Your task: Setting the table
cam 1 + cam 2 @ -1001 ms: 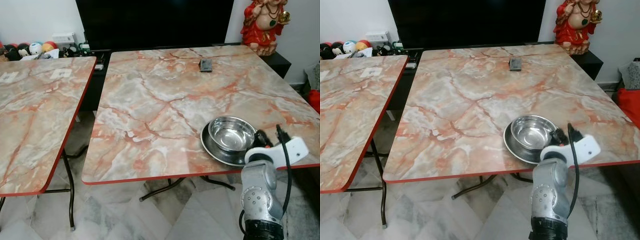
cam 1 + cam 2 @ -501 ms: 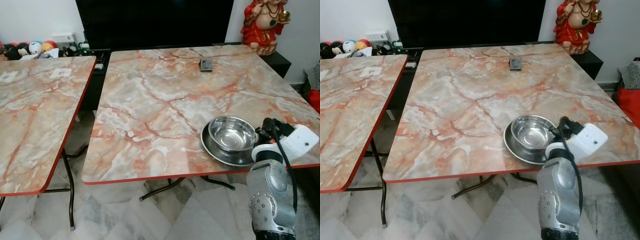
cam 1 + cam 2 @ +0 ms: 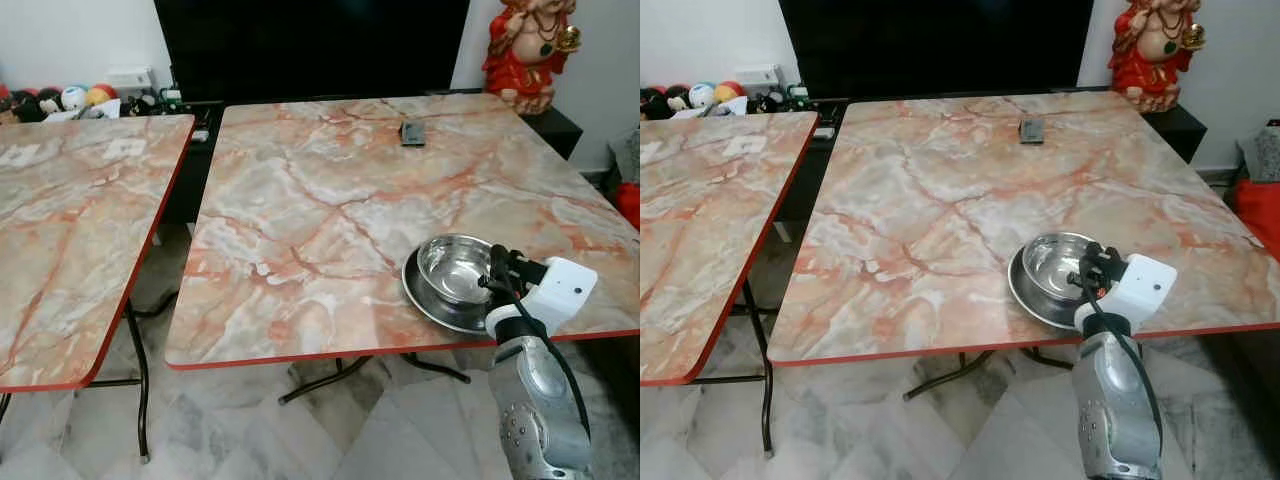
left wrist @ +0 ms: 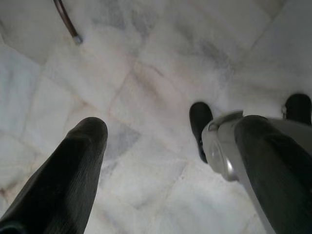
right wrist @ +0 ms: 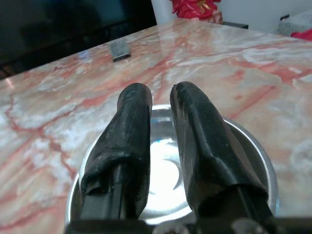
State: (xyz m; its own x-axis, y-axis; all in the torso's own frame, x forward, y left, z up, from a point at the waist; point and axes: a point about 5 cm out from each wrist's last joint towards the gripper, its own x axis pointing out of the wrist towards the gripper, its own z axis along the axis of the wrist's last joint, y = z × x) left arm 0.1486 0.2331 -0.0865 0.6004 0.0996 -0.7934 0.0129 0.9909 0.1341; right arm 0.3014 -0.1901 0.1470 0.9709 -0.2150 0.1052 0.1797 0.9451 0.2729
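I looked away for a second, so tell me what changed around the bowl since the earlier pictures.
The right gripper rose and turned from beside the bowl's right rim and now hangs over the steel bowl, fingers nearly together and holding nothing. The bowl, the plate under it, and the small dark object at the far side stayed put. The left gripper hangs open over the floor.
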